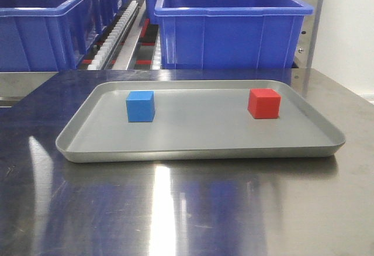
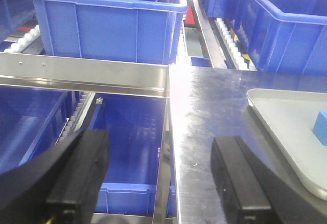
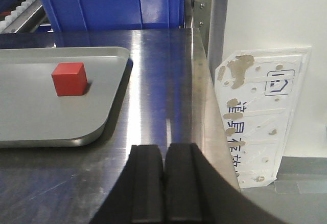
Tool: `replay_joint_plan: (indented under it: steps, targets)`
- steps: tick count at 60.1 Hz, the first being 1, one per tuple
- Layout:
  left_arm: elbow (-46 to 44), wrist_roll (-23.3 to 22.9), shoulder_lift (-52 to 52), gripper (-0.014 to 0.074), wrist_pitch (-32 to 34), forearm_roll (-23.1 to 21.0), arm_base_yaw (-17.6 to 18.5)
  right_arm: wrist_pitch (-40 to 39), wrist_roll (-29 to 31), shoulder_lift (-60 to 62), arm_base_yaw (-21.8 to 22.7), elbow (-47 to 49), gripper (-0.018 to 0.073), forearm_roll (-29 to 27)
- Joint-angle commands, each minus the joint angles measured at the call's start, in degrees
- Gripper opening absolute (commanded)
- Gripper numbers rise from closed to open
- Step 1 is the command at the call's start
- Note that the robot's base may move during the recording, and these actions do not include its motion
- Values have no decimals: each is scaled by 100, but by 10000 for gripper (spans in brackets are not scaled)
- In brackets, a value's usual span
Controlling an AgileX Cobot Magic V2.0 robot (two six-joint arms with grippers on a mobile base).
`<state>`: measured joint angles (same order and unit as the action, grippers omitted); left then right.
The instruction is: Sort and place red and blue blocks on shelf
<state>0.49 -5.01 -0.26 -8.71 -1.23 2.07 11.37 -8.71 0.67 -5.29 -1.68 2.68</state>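
1. At the left wrist, the left gripper [image 2: 158, 180] stands wide open. Its two black fingers [image 2: 76, 175] are far apart and hold nothing.
2. Under that claw runs the left edge of the shiny steel tabletop [image 2: 204, 132]. One finger hangs over the table, the other over a lower blue bin [image 2: 127, 147] beside it.
3. At the right wrist, the right gripper [image 3: 164, 183] is closed, its black pads pressed together with nothing between them. It hovers over the tabletop near the table's right edge.
4. Between the two claws, a shallow grey tray [image 1: 198, 151] lies flat on the tabletop.
5. The blue block [image 1: 140, 106] sits on the left part of the tray and the red block [image 1: 264, 103] on the right part. They are well apart, and neither claw touches them.
6. Behind the table stands the shelf [image 1: 117, 31], with rows of small white rollers and red-and-black strips. Large blue bins [image 1: 228, 28] rest on it, and a perforated steel upright [image 1: 310, 22] rises at its right.
7. Beside the table's right edge, a worn white placard [image 3: 260, 116] with printed characters stands against the pale wall.
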Motion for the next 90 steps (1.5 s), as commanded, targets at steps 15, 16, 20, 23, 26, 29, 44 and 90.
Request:
replay_joint_plan:
  steps: [15, 16, 20, 23, 26, 29, 44, 90]
  targets:
    - [224, 2, -91, 85, 452, -55, 11, -488, 43, 100, 31, 103, 71, 10]
    - [224, 2, -91, 85, 452, -55, 11, -488, 43, 100, 31, 103, 71, 10]
    - [224, 2, -91, 85, 452, -55, 11, -488, 43, 100, 31, 103, 71, 10]
    - [224, 2, -91, 85, 452, -55, 11, -488, 43, 100, 31, 103, 71, 10]
    - [224, 2, -91, 85, 452, -55, 11, -488, 43, 100, 31, 103, 71, 10]
    - [224, 2, -91, 85, 452, -55, 11, -488, 43, 100, 31, 103, 71, 10]
    - [224, 2, -91, 85, 452, -55, 11, -488, 43, 100, 31, 103, 71, 10]
    - [224, 2, -91, 85, 452, -55, 11, -1099, 43, 100, 31, 103, 71, 580]
